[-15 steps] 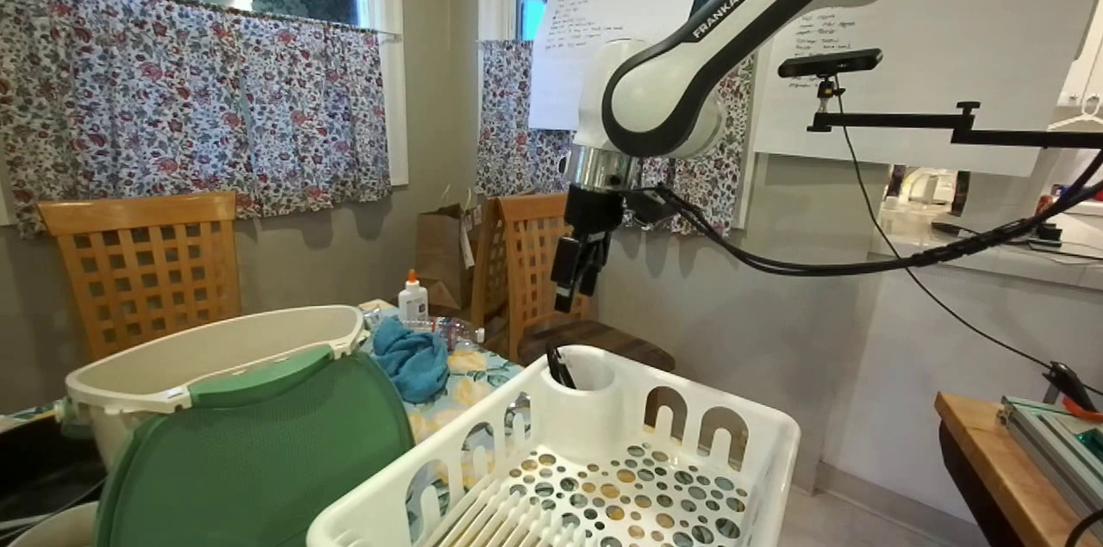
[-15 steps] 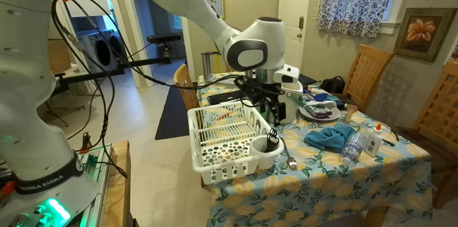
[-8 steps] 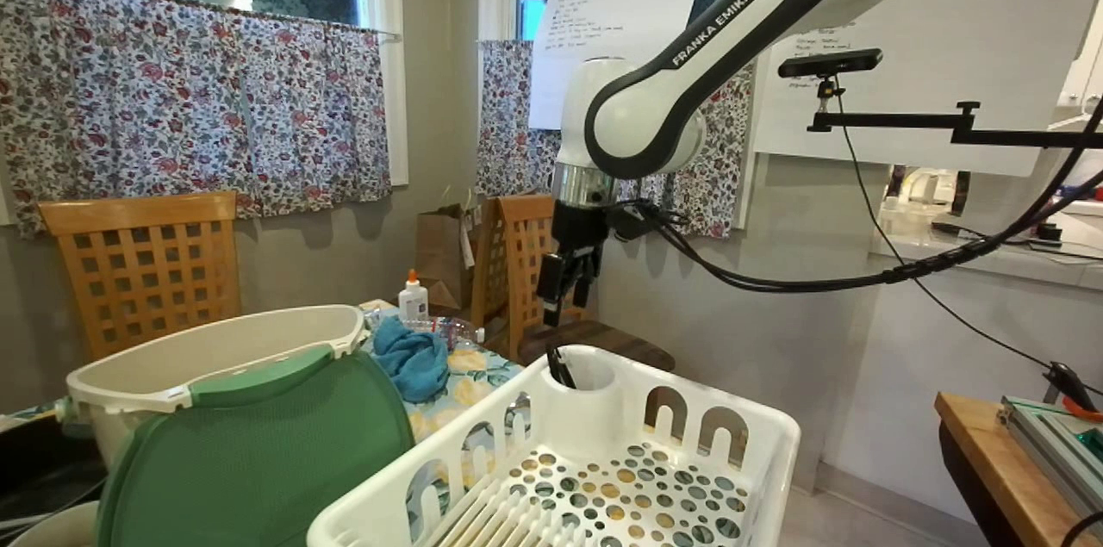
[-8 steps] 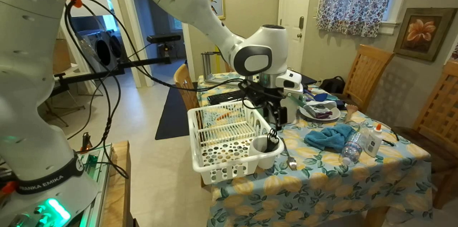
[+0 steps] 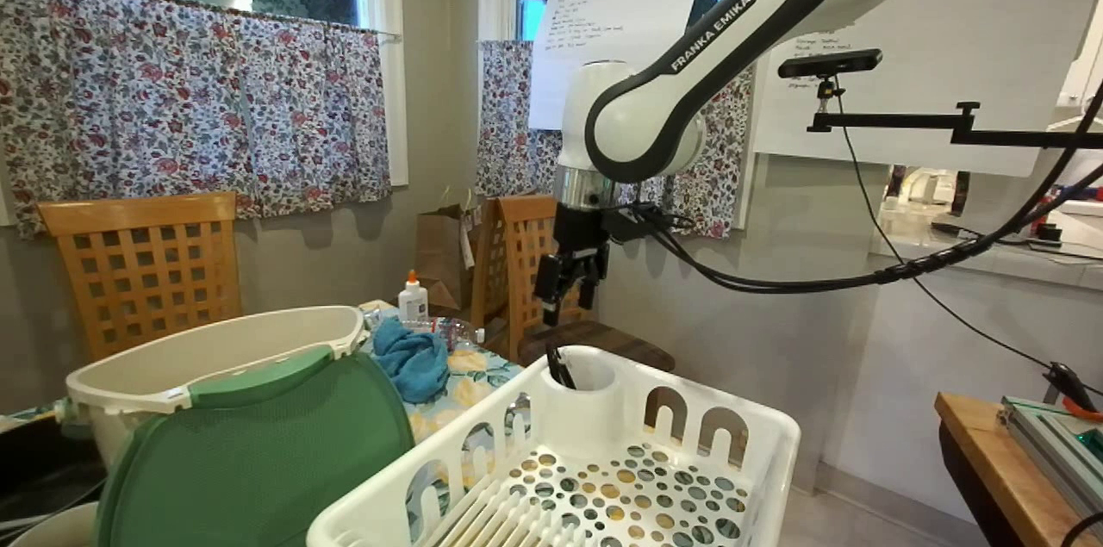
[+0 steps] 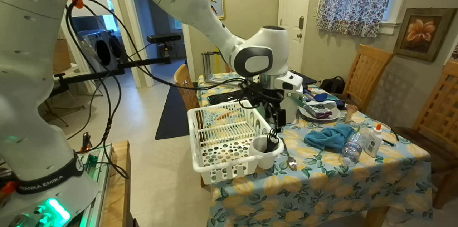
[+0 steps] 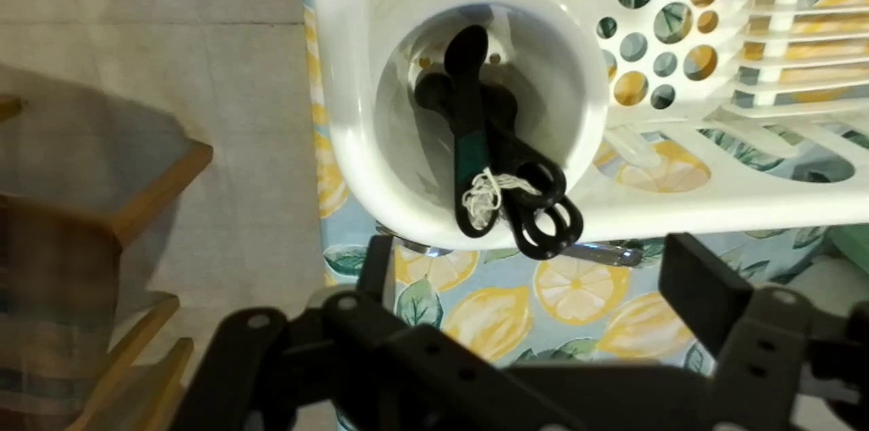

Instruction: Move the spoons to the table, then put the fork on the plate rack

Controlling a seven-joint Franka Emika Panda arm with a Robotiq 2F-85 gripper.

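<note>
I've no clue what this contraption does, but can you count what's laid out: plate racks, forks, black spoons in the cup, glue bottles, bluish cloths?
White plate rack: 1
Fork: 1
Black spoons: at least 3, overlapping
Glue bottle: 1
Blue-green cloth: 1
Total: at least 7

My arm [image 6: 195,3] is white, its black trim [image 5: 711,34] lettered FRANKA EMIKA in white. On the base [image 6: 43,141], near left in an exterior view, a light [image 6: 59,209] glows green. Black cables [image 6: 108,123] gather at an orange clip [image 6: 77,1]; my black gripper [image 7: 531,271], below a silver collar [image 5: 588,188], has 2 fingers [image 7: 375,265] and round screw heads [image 7: 346,303].
</note>
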